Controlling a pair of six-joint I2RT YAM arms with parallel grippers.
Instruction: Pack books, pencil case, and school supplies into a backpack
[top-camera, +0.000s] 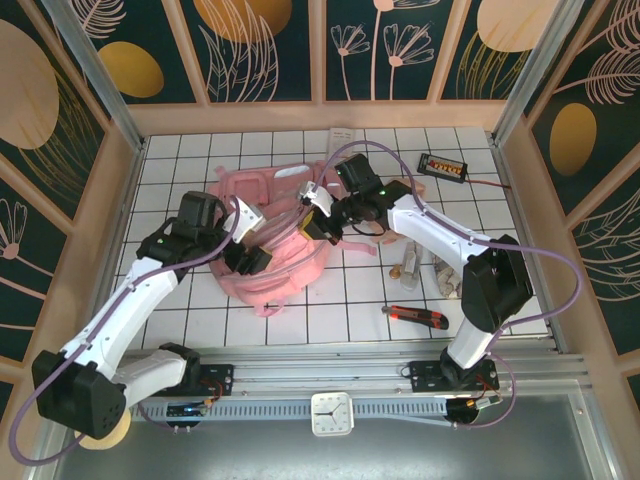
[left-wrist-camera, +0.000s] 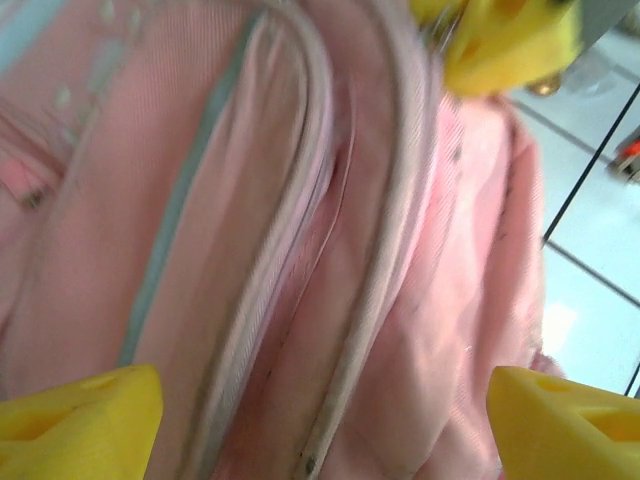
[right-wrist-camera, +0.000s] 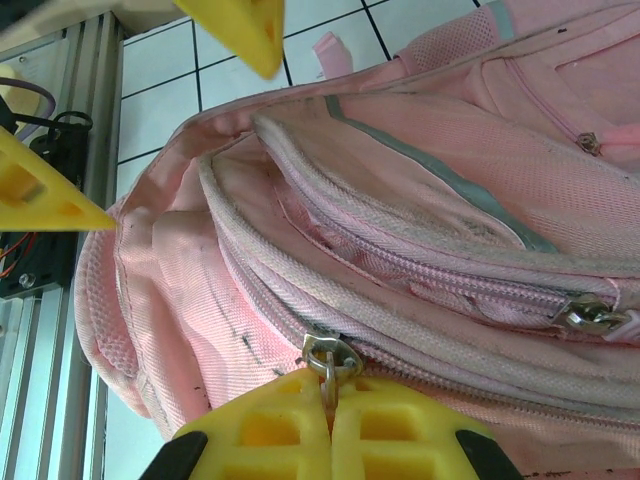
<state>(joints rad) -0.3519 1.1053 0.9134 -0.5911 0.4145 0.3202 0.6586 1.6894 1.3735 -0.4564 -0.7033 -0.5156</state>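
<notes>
Looking at the backpack (top-camera: 285, 280) lying flat on the tiled table (top-camera: 170, 175), both arms reaching over it. Reads as the unzip step, early in the task, with supplies lying outside the bag.

Seeing right gripper (right-wrist-camera: 328, 385) pinched tight on the metal zipper pull (right-wrist-camera: 325, 355) at the backpack's outer zip track, ring caught where the pads meet. Makes sense as the pulling hand: needs a firm nip on a small tab to run the slider round the curve.

Seeing left gripper (left-wrist-camera: 322, 400) spread wide, holding nothing, straddling the backpack's piped side seams with fabric between the pads. Judged to be placed there to pin the bag down, so the pull drags the slider and not the whole bag. Can't confirm contact, since the left wrist view is blurred.

Spotting school supplies (top-camera: 410, 262), silvery pieces, near the backpack's right side. Also a long flat white item (top-camera: 342, 135) just beyond the backpack's far edge. Red-and-black cutter (top-camera: 415, 317) off the backpack's right, nearer the arm bases. Black wired box (top-camera: 443, 165) well apart to the backpack's far right, not part of the job.

Expect soft fabric to bunch and lift under the pull. Would want the left clamped on cloth before any zip travel.
</notes>
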